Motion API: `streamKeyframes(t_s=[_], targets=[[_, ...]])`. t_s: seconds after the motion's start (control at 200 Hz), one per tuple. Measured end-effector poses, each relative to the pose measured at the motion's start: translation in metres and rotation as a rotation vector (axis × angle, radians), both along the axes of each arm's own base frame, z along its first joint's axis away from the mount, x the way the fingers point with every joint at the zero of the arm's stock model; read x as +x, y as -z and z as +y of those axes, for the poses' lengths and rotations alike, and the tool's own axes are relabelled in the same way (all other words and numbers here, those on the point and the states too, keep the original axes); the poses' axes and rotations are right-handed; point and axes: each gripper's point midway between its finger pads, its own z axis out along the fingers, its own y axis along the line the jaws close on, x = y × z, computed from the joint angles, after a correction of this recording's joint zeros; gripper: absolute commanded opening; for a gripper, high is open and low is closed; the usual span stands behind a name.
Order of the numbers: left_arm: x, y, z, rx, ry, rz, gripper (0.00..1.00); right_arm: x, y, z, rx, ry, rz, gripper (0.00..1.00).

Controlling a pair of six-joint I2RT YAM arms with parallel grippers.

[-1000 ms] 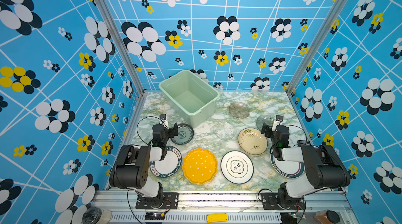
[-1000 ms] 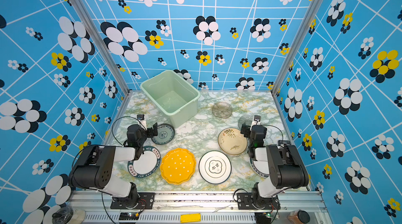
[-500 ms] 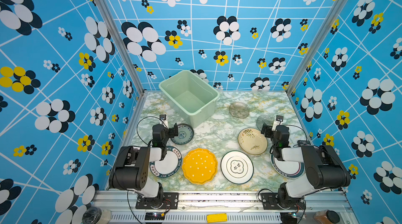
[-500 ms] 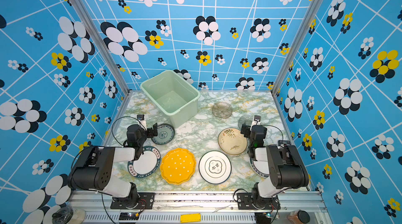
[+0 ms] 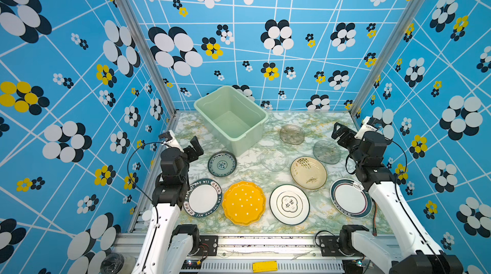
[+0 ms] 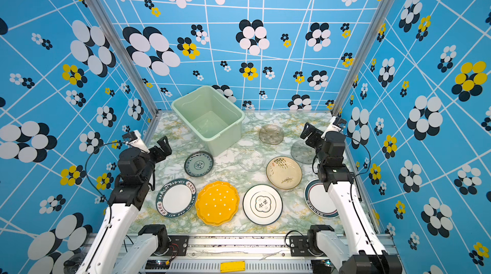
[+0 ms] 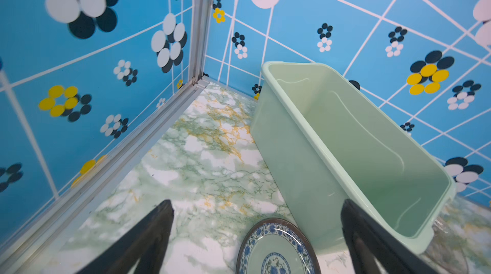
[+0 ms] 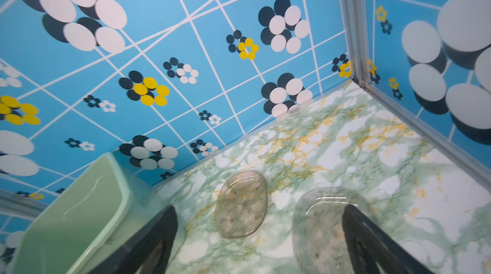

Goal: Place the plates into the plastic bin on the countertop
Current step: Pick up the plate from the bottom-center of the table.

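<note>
The left gripper [image 7: 255, 202] hung with its jaws spread wide, holding nothing, above the countertop [image 7: 207, 158] beside the bin [image 7: 281, 153]. The small blue plate [image 7: 276, 251] lay flat just below and ahead of it, close against the bin's near wall; whether plate and bin touched could not be told. The right gripper [image 8: 259, 207] was likewise spread and empty, raised over a glass plate [image 8: 318, 222] near the right wall [image 8: 451, 73]. A second glass plate [image 8: 240, 203] lay beyond, toward the back wall [image 8: 186, 46].

The bin stood at the back of the countertop, turned at an angle. It was smooth pale green plastic, rectangular, with rounded corners and a rolled rim. In both top views a third glass plate [image 5: 273, 159] lay near the middle, faint against the green-and-yellow marbling. The glossy cream plate [image 5: 308, 173] lay just beside it.

Along the front lay a row of four:
- a lettered white plate [image 5: 203, 197], its edge under the left arm [image 5: 164, 214]
- a scalloped yellow plate [image 5: 244, 203] with white dots
- an emblem white plate [image 5: 289, 204]
- a striped white plate [image 5: 350, 197], partly under the right arm [image 5: 390, 201]
</note>
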Motion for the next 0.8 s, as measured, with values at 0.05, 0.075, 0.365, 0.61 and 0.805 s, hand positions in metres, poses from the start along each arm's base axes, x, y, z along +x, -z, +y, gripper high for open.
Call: streamKeyframes(t_s=[0.05,0.075,0.365,0.61,0.805], targets=[[-0.013,0.011,0.000,-0.070,-0.012,0.040,0.99,-0.007,0.006,0.009,0.042,-0.041,0.044,0.99],[-0.019,0.014,-0.002,-0.098,-0.010,0.053,0.99,-0.010,0.011,0.013,0.059,-0.060,0.071,0.99],[-0.072,0.059,-0.032,-0.380,0.032,0.205,0.97,-0.050,0.030,0.059,0.193,-0.293,0.301,0.97],[-0.095,0.083,-0.052,-0.483,0.056,0.529,0.98,-0.075,0.030,0.107,0.215,-0.495,0.431,0.97],[-0.092,0.086,-0.080,-0.487,0.166,0.778,1.00,-0.089,0.053,0.152,0.208,-0.642,0.584,0.99]])
